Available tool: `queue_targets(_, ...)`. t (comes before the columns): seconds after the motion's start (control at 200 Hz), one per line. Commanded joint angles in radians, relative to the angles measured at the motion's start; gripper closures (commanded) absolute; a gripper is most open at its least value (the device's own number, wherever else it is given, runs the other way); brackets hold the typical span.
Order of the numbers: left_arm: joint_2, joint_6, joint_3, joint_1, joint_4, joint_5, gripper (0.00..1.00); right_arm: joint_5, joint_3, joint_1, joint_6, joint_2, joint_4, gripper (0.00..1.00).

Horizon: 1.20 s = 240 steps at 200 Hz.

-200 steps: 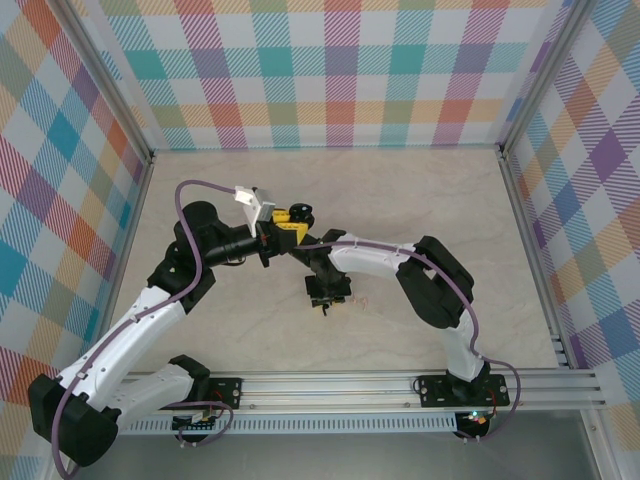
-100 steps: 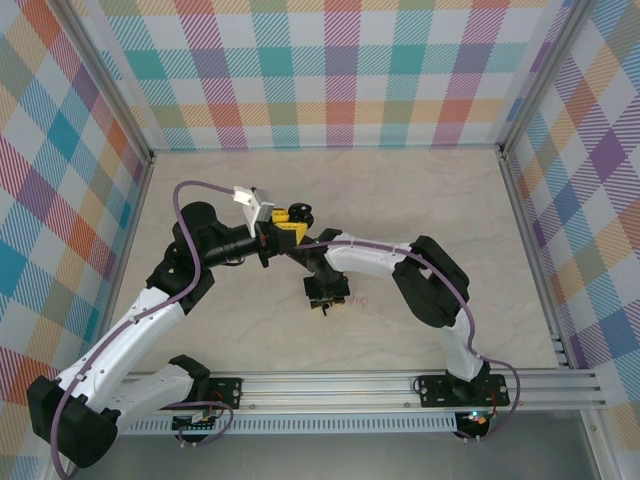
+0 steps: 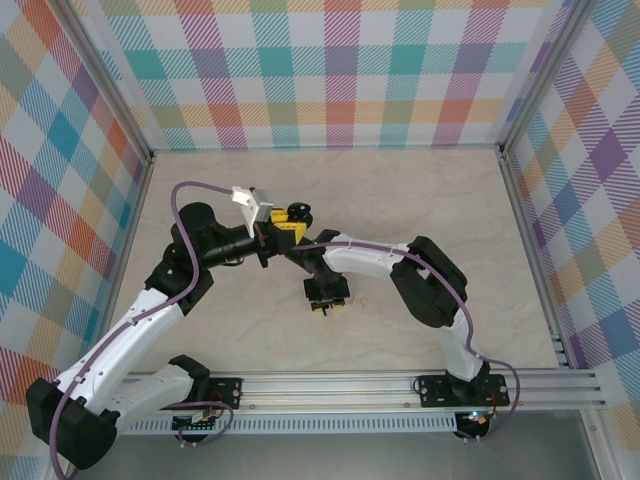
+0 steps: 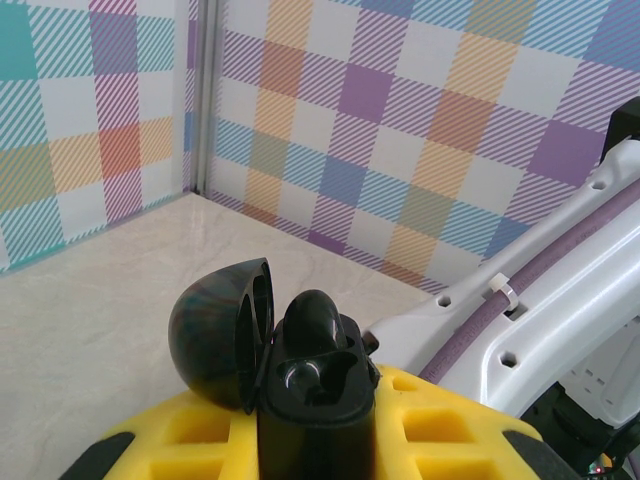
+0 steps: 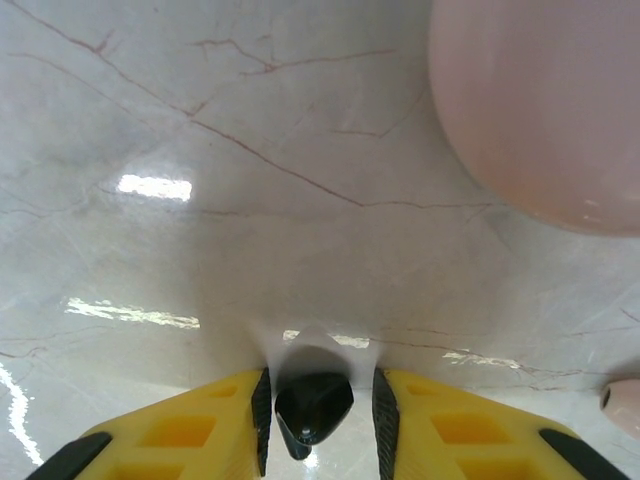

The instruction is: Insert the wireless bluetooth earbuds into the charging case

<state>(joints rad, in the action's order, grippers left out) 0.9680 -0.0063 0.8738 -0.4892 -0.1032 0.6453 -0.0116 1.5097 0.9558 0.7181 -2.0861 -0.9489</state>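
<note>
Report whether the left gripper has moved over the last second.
No. The left gripper, shut on the black charging case, sits at the same spot relative to the corner post.

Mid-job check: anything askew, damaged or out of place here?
Nothing stands out. The left gripper holds the black charging case, lid open; the jaws of the right gripper straddle a black earbud on the table, near the pink case.

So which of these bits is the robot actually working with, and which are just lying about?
In the job: black charging case, lid open, in the left hand; black earbud on the table, between the fingers of the right hand; pink case; pink earbud.
Just there: checked walls; metal rail.
</note>
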Motion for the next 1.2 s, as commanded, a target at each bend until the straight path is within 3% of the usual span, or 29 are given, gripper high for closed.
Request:
queue_targets(0.0,-0.020,0.011,-0.002,0.008,-0.006,0.000,0.82,0.002,0.012,0.007,0.014,-0.044,0.006,0.66)
queue_targets(0.365,-0.020,0.011,0.004,0.009,0.000,0.000,0.82,-0.025,0.005,0.007,0.011,-0.034,0.013,0.76)
queue_targets(0.65,-0.013,0.013,0.010,0.008,0.008,0.000,0.82,-0.034,-0.052,-0.014,-0.016,0.073,0.108,0.78)
queue_targets(1.02,0.000,0.005,0.011,0.008,0.020,-0.037,0.82,0.059,-0.269,-0.163,-0.021,0.322,0.364,0.79)
queue_targets(1.195,0.012,-0.006,0.011,0.008,0.020,-0.047,0.82,0.037,-0.334,-0.254,-0.010,0.381,0.373,0.79)
